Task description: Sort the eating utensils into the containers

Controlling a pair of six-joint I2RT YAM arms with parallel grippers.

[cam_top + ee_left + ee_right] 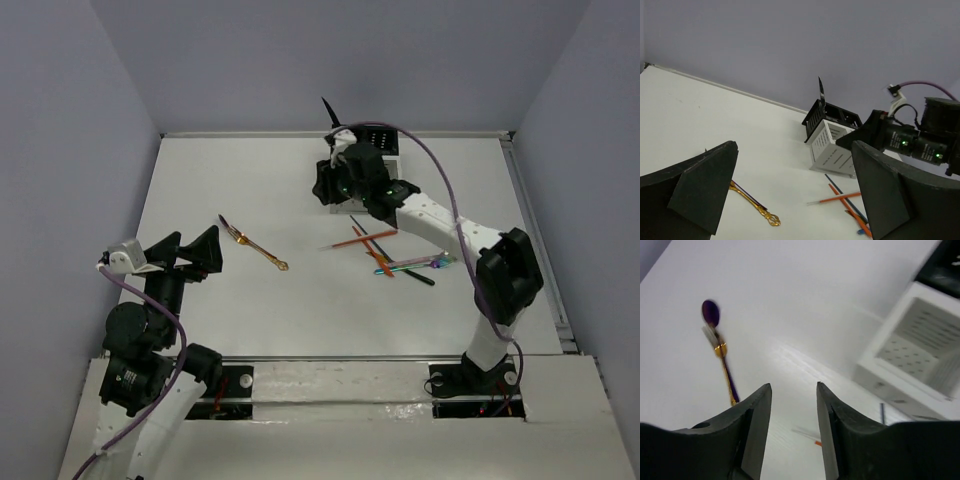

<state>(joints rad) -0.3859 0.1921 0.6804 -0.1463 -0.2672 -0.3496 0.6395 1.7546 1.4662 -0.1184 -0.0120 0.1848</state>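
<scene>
Against the bench's far edge, the block of white slotted and black dotted square bins (378, 138) holds one upright black utensil (329, 110). Beside it the right gripper (793, 387) hovers empty, jaws slightly parted; the left gripper (794, 150) gapes wide near the left edge. Next pick is probably the thin coloured utensils (392, 252) heaped right of centre, or the slim gold utensil (255, 246).
</scene>
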